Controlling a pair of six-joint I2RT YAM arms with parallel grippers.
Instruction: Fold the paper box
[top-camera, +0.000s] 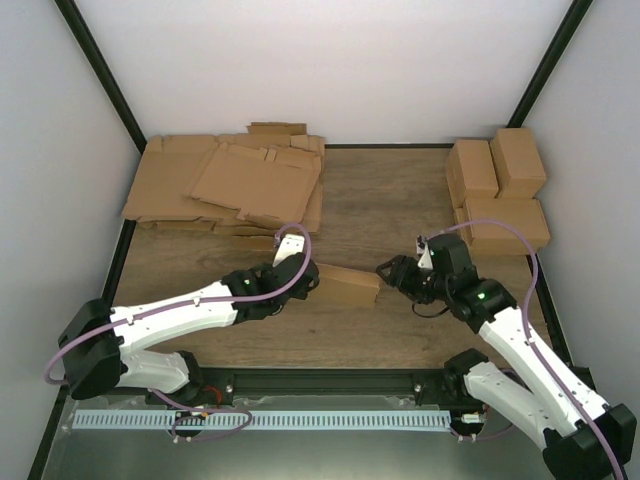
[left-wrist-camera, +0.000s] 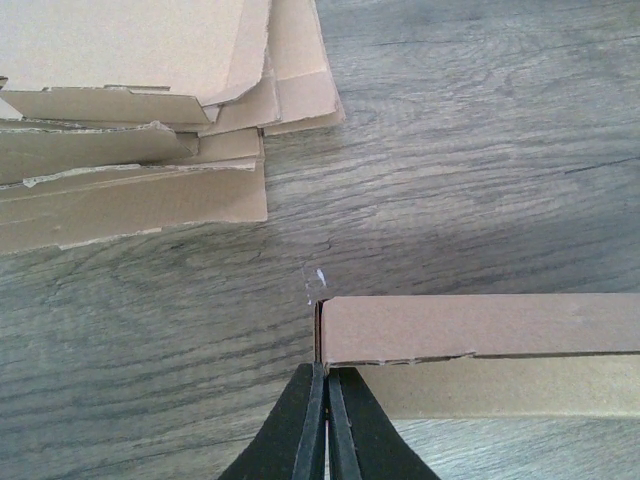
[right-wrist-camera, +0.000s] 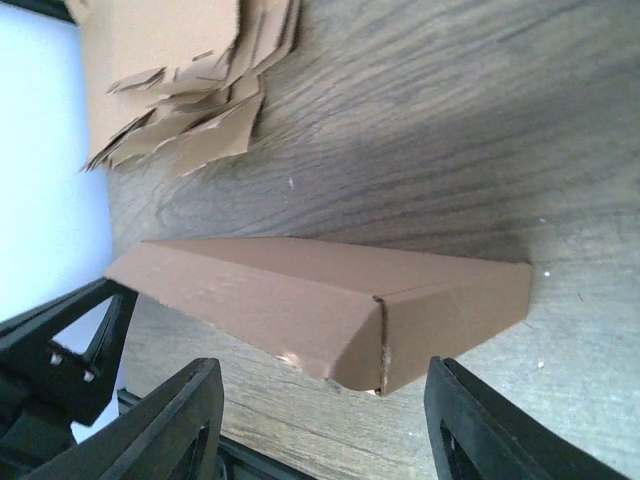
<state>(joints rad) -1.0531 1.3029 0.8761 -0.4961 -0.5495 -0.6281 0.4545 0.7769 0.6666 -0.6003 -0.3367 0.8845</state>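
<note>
The paper box (top-camera: 347, 285) lies on the wooden table between my two grippers, a low oblong brown shape. My left gripper (top-camera: 312, 277) is at its left end. In the left wrist view the gripper (left-wrist-camera: 326, 375) is shut, with the box's (left-wrist-camera: 480, 330) left end wall running down between the fingertips. My right gripper (top-camera: 388, 270) is open just off the box's right end. In the right wrist view its fingers (right-wrist-camera: 190, 410) stand wide on either side of the box's (right-wrist-camera: 300, 290) closed near corner without touching it.
A pile of wide flat cardboard sheets (top-camera: 230, 185) lies at the back left; it also shows in the left wrist view (left-wrist-camera: 120, 150) and the right wrist view (right-wrist-camera: 180, 80). Several folded boxes (top-camera: 500, 190) are stacked at the back right. White walls enclose the table.
</note>
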